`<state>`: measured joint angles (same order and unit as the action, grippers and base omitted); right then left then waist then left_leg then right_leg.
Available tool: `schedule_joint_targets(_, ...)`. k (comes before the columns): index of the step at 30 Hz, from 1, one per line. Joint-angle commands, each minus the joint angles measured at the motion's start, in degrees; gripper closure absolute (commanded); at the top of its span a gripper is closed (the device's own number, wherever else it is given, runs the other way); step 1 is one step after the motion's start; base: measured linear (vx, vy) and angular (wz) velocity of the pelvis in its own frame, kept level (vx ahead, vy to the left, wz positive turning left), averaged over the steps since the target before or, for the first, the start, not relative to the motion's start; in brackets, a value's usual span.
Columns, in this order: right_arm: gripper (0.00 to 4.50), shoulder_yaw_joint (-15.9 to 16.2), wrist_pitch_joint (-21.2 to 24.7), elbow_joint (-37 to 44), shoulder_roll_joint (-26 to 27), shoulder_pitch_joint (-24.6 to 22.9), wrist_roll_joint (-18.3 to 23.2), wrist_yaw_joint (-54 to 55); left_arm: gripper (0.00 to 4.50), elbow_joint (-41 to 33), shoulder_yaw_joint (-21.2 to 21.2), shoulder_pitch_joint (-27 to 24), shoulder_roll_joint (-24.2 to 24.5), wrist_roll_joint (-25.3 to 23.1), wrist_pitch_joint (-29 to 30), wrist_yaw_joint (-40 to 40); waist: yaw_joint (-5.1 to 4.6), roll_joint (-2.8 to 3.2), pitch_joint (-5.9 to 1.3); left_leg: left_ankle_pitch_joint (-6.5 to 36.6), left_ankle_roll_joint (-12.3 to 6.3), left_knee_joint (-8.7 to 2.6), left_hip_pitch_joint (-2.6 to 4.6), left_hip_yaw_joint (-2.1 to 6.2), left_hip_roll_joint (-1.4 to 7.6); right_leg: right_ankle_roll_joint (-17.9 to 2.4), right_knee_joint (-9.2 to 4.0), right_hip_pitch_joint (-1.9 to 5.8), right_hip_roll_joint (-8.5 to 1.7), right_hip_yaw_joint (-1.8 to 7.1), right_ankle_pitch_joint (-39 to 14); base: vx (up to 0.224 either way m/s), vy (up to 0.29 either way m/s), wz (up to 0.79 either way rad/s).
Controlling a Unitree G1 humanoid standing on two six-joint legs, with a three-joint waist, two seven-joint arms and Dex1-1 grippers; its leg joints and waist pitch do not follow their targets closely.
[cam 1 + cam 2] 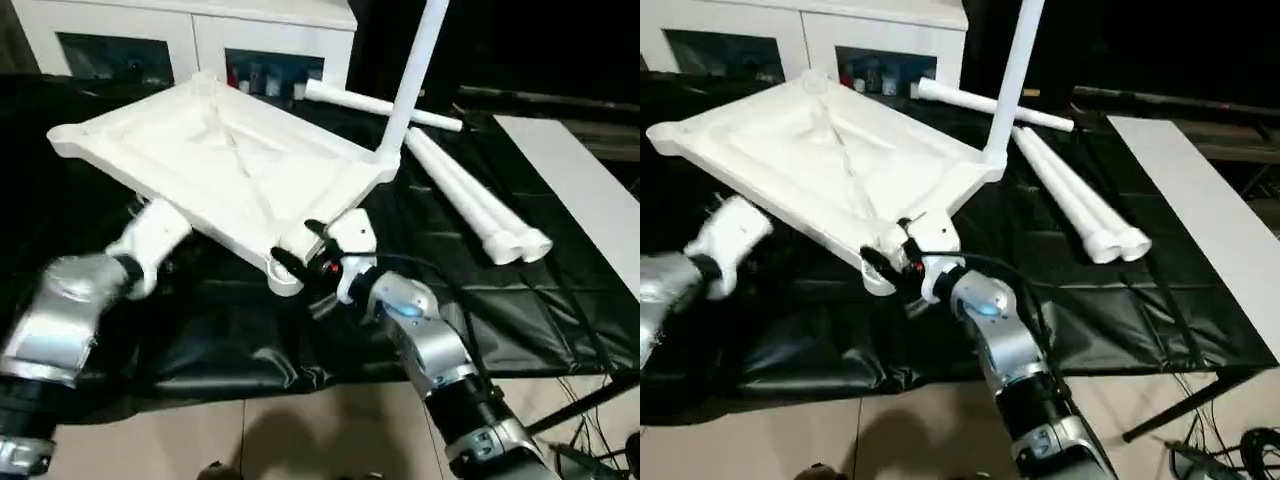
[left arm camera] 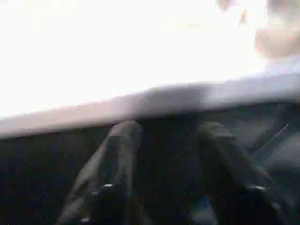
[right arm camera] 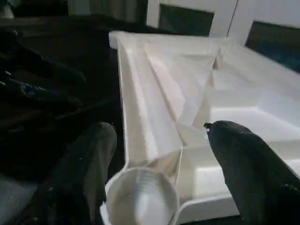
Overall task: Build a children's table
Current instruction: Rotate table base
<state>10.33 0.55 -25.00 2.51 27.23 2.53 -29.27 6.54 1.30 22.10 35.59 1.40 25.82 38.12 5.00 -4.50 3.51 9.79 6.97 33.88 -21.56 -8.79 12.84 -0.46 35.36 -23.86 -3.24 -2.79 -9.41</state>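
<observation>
The white tabletop (image 1: 230, 160) lies upside down and tilted on the black cloth, ribbed underside up. One leg (image 1: 415, 70) stands upright in its far right corner socket. Three loose legs lie to the right: a pair (image 1: 470, 195) side by side and one (image 1: 380, 105) behind them. My right gripper (image 1: 298, 248) is at the near corner socket (image 3: 140, 197), open, one black finger (image 3: 89, 164) on each side of the corner with a gap. My left gripper (image 2: 164, 129) is just outside the tabletop's left edge (image 2: 140, 98), fingers apart with nothing between them.
A white cabinet (image 1: 200, 40) with dark glass doors stands behind the work. A flat white board (image 1: 580, 190) lies along the right side. The black cloth (image 1: 250, 330) hangs over the front edge, with bare floor below and cables at the bottom right.
</observation>
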Motion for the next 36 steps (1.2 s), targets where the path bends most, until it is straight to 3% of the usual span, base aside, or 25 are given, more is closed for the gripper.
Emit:
schedule_joint_targets(1, 0.94, -2.4, 0.2, 1.7, -1.0, 0.5, 0.6, 1.1, 1.83, -1.7, 0.2, 2.5, -1.2, 1.6, -2.9, 1.5, -0.35, 1.99, -3.61, 16.9, 2.69, -4.81, 1.45, -0.69, 0.15, -9.4, -3.64, 2.20, -3.39, 2.29, -13.9, 0.000, 0.000, 0.00)
schedule_joint_targets(5, 0.94, -4.4, 0.7, 3.4, -1.6, 1.1, 1.4, 3.4, 1.56, 0.1, 3.0, 6.0, -5.3, 2.0, -8.4, 1.7, -0.22, 2.15, -3.64, 18.1, 3.15, -4.88, 1.41, -0.59, 0.05, -7.8, -4.04, 2.31, -3.36, 2.36, -16.3, 0.000, 0.000, 0.00)
schedule_joint_targets(7, 0.94, -4.6, 0.8, 3.7, -1.7, 1.0, 1.4, 3.9, 1.39, 1.2, 4.2, 6.8, -6.2, 1.9, -9.9, 2.6, -0.20, 1.91, -3.74, 17.5, 3.15, -4.84, 1.33, -0.56, 0.03, -7.6, -3.97, 2.44, -3.40, 2.37, -16.2, 0.000, 0.000, 0.00)
schedule_joint_targets(8, 0.94, -4.7, 1.5, 4.5, -1.9, 0.9, 1.5, 4.4, 1.27, 4.3, 7.4, 8.7, -7.1, 0.3, -12.7, 5.3, -0.24, 1.81, -3.73, 16.9, 2.97, -4.87, 1.05, -0.58, -0.12, -7.2, -4.06, 2.57, -3.40, 2.40, -16.4, 0.000, 0.000, 0.00)
schedule_joint_targets(10, 0.94, -4.7, 2.2, 4.8, -2.1, 0.8, 1.3, 4.6, 1.27, 6.4, 9.7, 9.8, -7.0, -1.1, -14.6, 7.6, -0.19, 1.67, -3.82, 16.6, 2.74, -4.82, 1.20, -0.59, -0.14, -6.8, -4.14, 2.44, -3.44, 2.46, -16.9, 0.000, 0.000, 0.00)
schedule_joint_targets(11, 0.94, -4.6, 3.3, 5.1, -2.6, 0.9, 0.9, 4.5, 1.23, 9.2, 12.3, 11.2, -6.5, -3.1, -16.4, 10.1, -0.29, 1.94, -3.96, 15.9, 2.87, -4.80, 1.07, -0.55, -0.12, -6.9, -3.85, 2.64, -3.45, 2.51, -15.7, 0.000, 0.000, 0.00)
schedule_joint_targets(13, 0.94, -4.3, 4.5, 5.9, -4.0, 0.8, 0.5, 3.3, 0.92, 13.7, 15.5, 13.6, -6.0, -5.5, -18.7, 13.8, -0.31, 1.75, -3.85, 15.5, 2.57, -4.80, 1.23, -0.62, -0.33, -6.4, -4.26, 2.53, -3.23, 2.45, -16.2, 0.000, 0.000, 0.00)
schedule_joint_targets(15, 0.94, -4.0, 5.2, 7.1, -6.2, 0.5, 0.3, 1.0, 0.84, 19.0, 18.0, 16.5, -5.6, -8.6, -21.4, 15.6, -0.30, 2.41, -4.15, 14.6, 3.02, -4.56, 1.24, -0.63, -0.28, -7.4, -3.77, 2.94, -3.35, 2.54, -13.2, 0.000, 0.000, 0.00)
schedule_joint_targets(19, 0.94, -4.1, 6.2, 9.5, -9.6, -0.3, 0.6, -1.8, 0.47, 26.0, 21.1, 20.6, -4.7, -13.2, -26.1, 15.9, -0.12, 2.22, -4.28, 11.5, 2.31, -4.24, 1.19, -0.79, -0.21, -8.6, -3.25, 3.18, -3.36, 2.52, -8.2, 0.000, 0.000, 0.00)
schedule_joint_targets(20, 0.94, -4.1, 7.0, 11.1, -11.8, -1.0, 0.9, -3.8, 0.41, 30.2, 22.5, 23.0, -4.5, -15.3, -28.3, 15.2, -0.19, 2.86, -4.11, 11.8, 2.00, -4.29, 1.17, -0.81, -0.50, -8.6, -3.83, 3.19, -2.90, 2.42, -7.9, 0.000, 0.000, 0.00)
schedule_joint_targets(21, 0.94, -4.0, 7.6, 12.2, -13.0, -1.5, 1.1, -4.9, 0.41, 33.0, 23.4, 24.7, -4.4, -16.2, -29.7, 15.1, -0.08, 3.14, -4.26, 12.3, 2.01, -4.15, 1.52, -0.79, -0.38, -9.1, -3.53, 3.18, -2.92, 2.44, -6.5, 0.000, 0.000, 0.00)
schedule_joint_targets(22, 0.94, -4.0, 7.8, 12.7, -13.6, -1.7, 1.1, -5.4, 0.41, 34.1, 23.9, 25.4, -4.3, -16.8, -30.3, 15.0, -0.10, 2.81, -4.28, 12.3, 2.05, -4.14, 1.40, -0.75, -0.30, -9.5, -3.29, 3.43, -3.06, 2.43, -6.0, 0.000, 0.000, 0.00)
schedule_joint_targets(24, 0.94, -4.0, 8.9, 15.1, -16.2, -3.1, 1.8, -7.5, 0.41, 39.8, 25.1, 29.4, -4.4, -18.8, -33.0, 14.8, -0.03, 2.88, -4.01, 13.4, 1.73, -4.17, 1.30, -0.84, -0.58, -9.2, -3.90, 3.51, -3.05, 2.50, -9.2, 0.000, 0.000, 0.00)
schedule_joint_targets(25, 0.94, -4.1, 9.3, 15.8, -16.7, -3.6, 2.2, -8.2, 0.41, 41.0, 25.2, 30.3, -4.5, -19.0, -33.5, 14.8, 0.15, 3.30, -4.27, 13.4, 1.98, -4.07, 1.48, -0.68, -0.37, -9.5, -3.55, 3.71, -3.32, 2.53, -8.9, 0.000, 0.000, 0.00)
schedule_joint_targets(27, 0.94, -4.1, 10.2, 17.3, -17.8, -4.5, 3.0, -9.6, 0.41, 42.3, 23.7, 31.8, -5.1, -17.0, -32.5, 17.3, 0.13, 2.91, -4.30, 13.0, 1.64, -4.03, 1.32, -0.70, -0.36, -10.3, -3.47, 3.80, -3.37, 2.53, -7.9, 0.000, 0.000, 0.00)
schedule_joint_targets(28, 0.94, -4.0, 11.0, 18.7, -18.6, -5.3, 3.9, -11.0, 0.41, 43.0, 22.9, 33.1, -5.1, -16.1, -31.7, 19.2, 0.15, 3.21, -4.30, 12.3, 1.47, -3.98, 1.13, -0.67, -0.31, -11.1, -3.33, 3.85, -3.51, 2.55, -7.0, 0.000, 0.000, 0.00)
schedule_joint_targets(30, 0.94, -3.8, 12.1, 20.4, -19.6, -6.2, 4.8, -12.7, 0.41, 44.3, 22.6, 34.6, -4.7, -15.7, -30.7, 22.3, 0.21, 3.01, -4.36, 11.7, 0.83, -3.87, 1.21, -0.79, -0.28, -12.3, -3.28, 3.84, -3.41, 2.51, -5.5, 0.000, 0.000, 0.00)
schedule_joint_targets(33, 0.94, -3.2, 13.4, 22.5, -20.8, -6.9, 5.7, -14.6, 0.41, 47.9, 22.5, 37.4, -4.7, -15.5, -31.0, 24.1, 0.32, 3.04, -4.16, 13.2, 0.52, -3.90, 1.47, -0.86, -0.30, -12.4, -3.62, 3.63, -3.37, 2.46, -7.8, 0.000, 0.000, 0.00)
schedule_joint_targets(36, 0.94, -2.1, 14.8, 24.4, -22.1, -7.2, 6.3, -16.3, 0.41, 54.5, 24.7, 40.5, -5.1, -19.1, -35.0, 23.2, 0.46, 2.86, -3.94, 14.7, 0.77, -4.07, 1.45, -0.70, -0.19, -11.5, -3.97, 3.64, -3.56, 2.49, -11.4, 0.000, 0.000, 0.00)
